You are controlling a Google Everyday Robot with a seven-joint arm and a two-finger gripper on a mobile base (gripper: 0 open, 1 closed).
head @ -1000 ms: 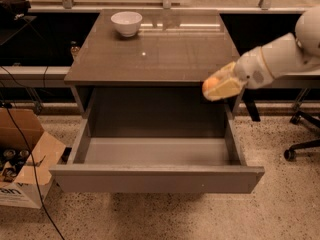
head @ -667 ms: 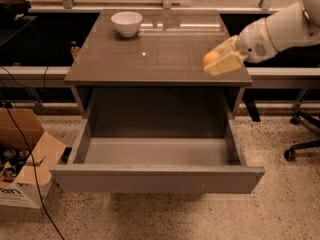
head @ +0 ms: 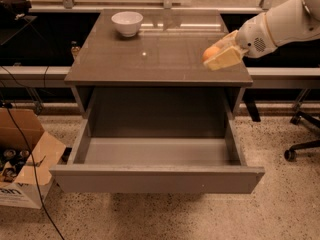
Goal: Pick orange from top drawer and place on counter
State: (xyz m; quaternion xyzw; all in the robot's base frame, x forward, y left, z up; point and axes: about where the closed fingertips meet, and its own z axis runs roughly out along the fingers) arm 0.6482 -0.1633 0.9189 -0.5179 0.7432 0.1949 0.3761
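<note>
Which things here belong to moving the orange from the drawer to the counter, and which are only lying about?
Belonging to the job: orange, held by the gripper over the right side of the counter; top drawer, open.

Lying about: white bowl on the counter; cardboard box on the floor; office chair.

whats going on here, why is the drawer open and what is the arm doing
The robot's arm reaches in from the right, and its gripper holds the orange between its fingers over the right side of the counter. The orange does not look set down yet. The top drawer stands pulled open below, with no orange in it. A white bowl sits at the back left of the counter.
</note>
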